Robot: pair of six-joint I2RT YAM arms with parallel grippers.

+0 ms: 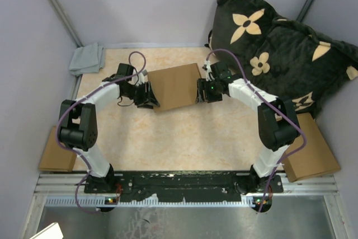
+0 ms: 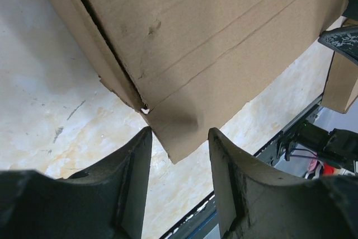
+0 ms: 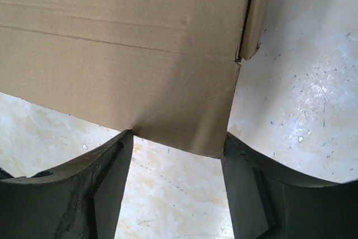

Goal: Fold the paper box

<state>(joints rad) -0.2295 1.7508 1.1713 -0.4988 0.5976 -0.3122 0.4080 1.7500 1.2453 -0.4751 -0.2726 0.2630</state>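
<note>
The paper box (image 1: 176, 86) sits with the left gripper (image 1: 148, 98) at its left edge and the right gripper (image 1: 202, 91) at its right. Both have jaws apart with a corner of it between them, I'd guess to steady it for folding. Can't tell if they touch it.

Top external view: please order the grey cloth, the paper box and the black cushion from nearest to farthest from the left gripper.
1. the paper box, in the middle, right at the left gripper
2. the grey cloth, in the far left corner
3. the black cushion, on the far right side
</note>
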